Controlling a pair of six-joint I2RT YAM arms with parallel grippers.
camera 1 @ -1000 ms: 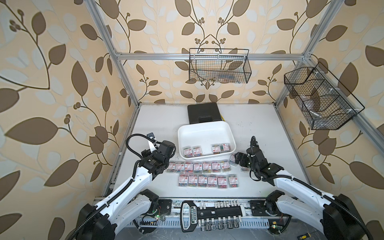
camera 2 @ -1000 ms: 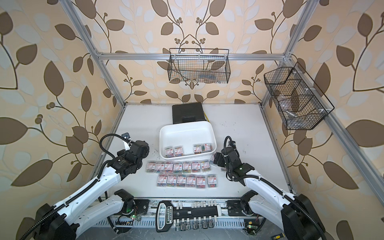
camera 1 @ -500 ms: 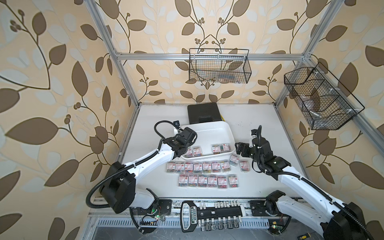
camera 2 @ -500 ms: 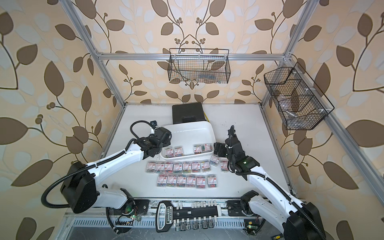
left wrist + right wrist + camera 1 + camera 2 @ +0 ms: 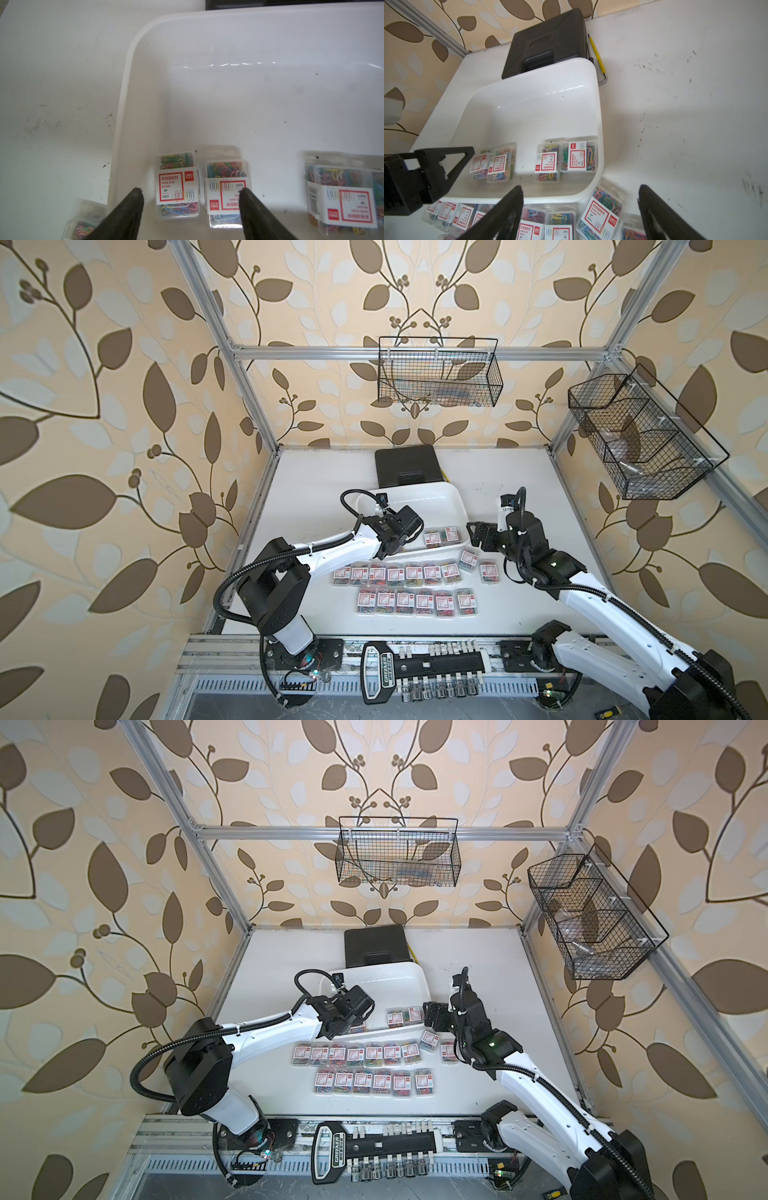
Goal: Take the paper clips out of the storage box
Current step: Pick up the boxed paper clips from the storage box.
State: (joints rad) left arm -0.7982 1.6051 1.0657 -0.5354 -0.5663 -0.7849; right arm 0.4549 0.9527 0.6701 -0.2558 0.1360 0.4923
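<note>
Most paper clips (image 5: 423, 600) lie outside; four boxes remain in the storage box (image 5: 432, 502), two beneath the open, empty left claw (image 5: 190, 195); the right claw (image 5: 580, 193) gapes empty too.

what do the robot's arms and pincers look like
Both the left arm and right arm have glossy white links with chunky black joints. Black ribbed hoses loop alongside. A small green light glows on the right one. The left pincer and right pincer have matte black tapering fingers.
</note>
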